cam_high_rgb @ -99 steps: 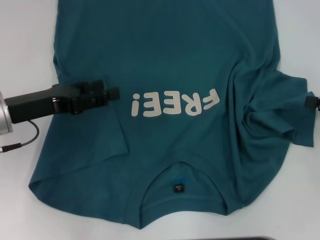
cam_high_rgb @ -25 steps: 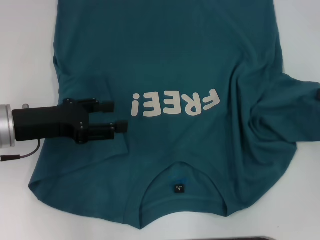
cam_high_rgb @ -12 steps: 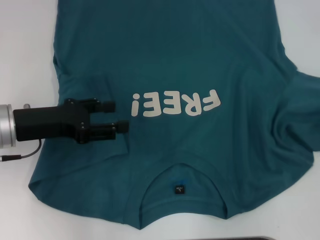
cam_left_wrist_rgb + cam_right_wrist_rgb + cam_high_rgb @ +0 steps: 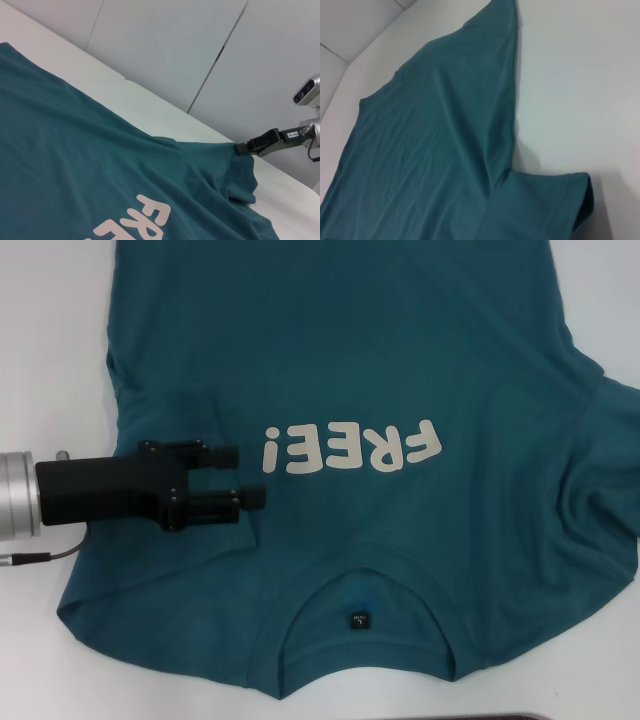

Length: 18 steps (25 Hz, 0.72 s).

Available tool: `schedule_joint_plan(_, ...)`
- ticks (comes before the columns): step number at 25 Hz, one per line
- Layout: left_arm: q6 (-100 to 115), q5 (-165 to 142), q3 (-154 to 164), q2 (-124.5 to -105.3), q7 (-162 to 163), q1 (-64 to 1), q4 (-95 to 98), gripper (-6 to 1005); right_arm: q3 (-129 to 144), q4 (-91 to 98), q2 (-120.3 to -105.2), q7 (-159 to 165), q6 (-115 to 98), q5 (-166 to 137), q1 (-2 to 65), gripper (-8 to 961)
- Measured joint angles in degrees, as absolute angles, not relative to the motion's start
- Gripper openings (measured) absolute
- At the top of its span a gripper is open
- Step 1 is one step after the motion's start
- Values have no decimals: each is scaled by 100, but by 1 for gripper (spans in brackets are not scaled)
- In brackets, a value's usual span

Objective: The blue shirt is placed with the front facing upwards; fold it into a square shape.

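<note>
The blue shirt (image 4: 400,360) lies spread on the white table, its white "FREE!" lettering (image 4: 350,447) facing up and its collar with the small neck label (image 4: 358,619) toward me. My left gripper (image 4: 242,476) hovers open over the shirt beside the lettering's "!" end, with nothing between its fingers. The right gripper (image 4: 242,148) is outside the head view. The left wrist view shows it at the tip of the far sleeve, shut on the cloth and holding it drawn out. In the right wrist view the shirt (image 4: 435,150) lies on the table and a sleeve hem is held up off it.
White table (image 4: 50,360) borders the shirt on both sides. A thin cable (image 4: 40,555) trails from the left arm across the table. Pale wall panels (image 4: 165,50) stand behind the table's far edge.
The bunched right sleeve has been pulled out to the right and its folds have flattened. The left gripper still stands open and has edged slightly right.
</note>
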State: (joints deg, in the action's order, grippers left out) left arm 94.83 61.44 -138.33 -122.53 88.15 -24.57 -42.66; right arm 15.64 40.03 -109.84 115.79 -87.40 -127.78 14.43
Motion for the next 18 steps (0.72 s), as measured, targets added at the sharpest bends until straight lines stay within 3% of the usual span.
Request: schedule_joint_plan(18,9510,6151,-13834,-12311,8815,-2459,-4262,767,1433,4382,-10992,11552,-8981,-12735,1607,13)
